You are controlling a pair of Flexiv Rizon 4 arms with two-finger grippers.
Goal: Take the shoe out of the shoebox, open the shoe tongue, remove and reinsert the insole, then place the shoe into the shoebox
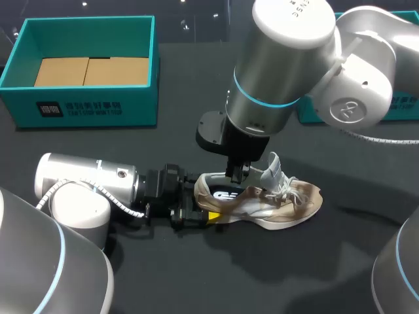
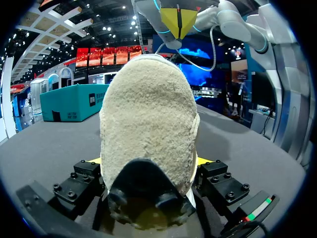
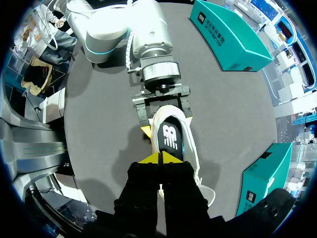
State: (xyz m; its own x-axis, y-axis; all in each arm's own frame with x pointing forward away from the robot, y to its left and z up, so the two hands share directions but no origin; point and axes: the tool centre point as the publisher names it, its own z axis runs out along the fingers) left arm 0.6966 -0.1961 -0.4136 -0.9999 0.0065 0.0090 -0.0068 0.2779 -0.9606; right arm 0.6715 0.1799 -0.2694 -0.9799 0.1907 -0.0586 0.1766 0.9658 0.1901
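1. The shoe point(image 1: 275, 204) stands upright on its sole on the dark table point(image 1: 294, 275), near the middle, heel toward the left arm and toe pointing away from it. It is well apart from the teal shoebox point(image 1: 154, 65), which stands at the far left.
2. The left gripper point(image 1: 201, 206) comes in low and level and is clamped on the heel. In the left wrist view its yellow fingertips point(image 2: 204, 160) peep out at either side of the heel, touching it from both sides.
3. The right gripper point(image 1: 237, 173) hangs straight down over the shoe's mouth, just heelward of the raised tongue point(image 1: 272, 167). Its two yellow tips are pressed together above the insole point(image 3: 171, 141) — whether they nip anything cannot be told.
4. The shoe is a low trainer with a beige-brown upper, pale grey side panels and a white sole. Its white laces point(image 1: 291, 190) are loose and tangled over the forefoot.
5. Seen from the left wrist, the heel is a rounded, fuzzy, suede-like beige mound with a dark glossy patch at its base.
6. The insole is black and flat with a white mark — it lies inside the shoe.
7. The shoebox is open, with straight teal walls and a plain brown card floor.
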